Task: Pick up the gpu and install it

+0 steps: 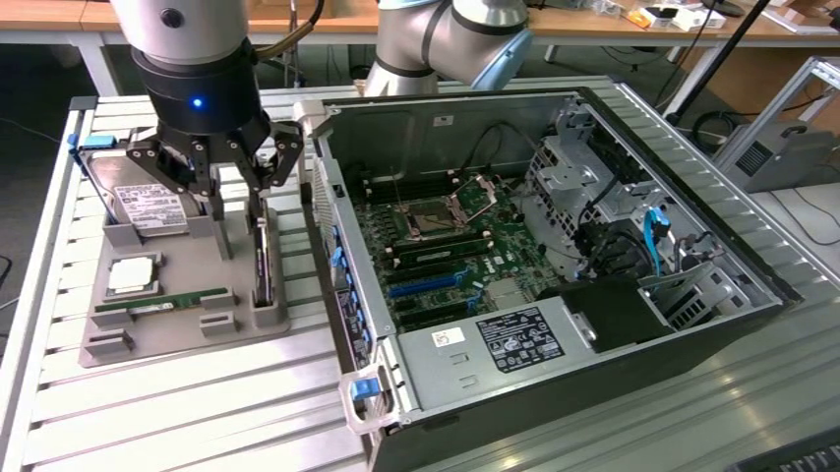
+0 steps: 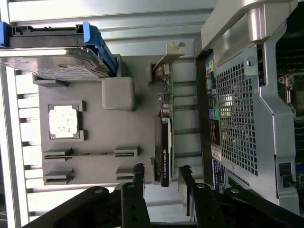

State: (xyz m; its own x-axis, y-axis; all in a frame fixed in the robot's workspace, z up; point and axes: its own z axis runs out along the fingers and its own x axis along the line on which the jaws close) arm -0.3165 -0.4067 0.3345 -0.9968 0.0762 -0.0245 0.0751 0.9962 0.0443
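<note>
Even overhead light here, soft shadows only. From my wrist the slatted table [image 2: 142, 19] glares white, and the computer case [image 1: 434, 133] looks dim inside.

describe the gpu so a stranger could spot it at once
Beside the open case, on the exterior view's left, sits a grey tray. The gpu stands on edge along the tray side nearest the case, under the open tool. Unlike the small ram stick and boxy hard drive, it is a thin upright card with a dark face.
</note>
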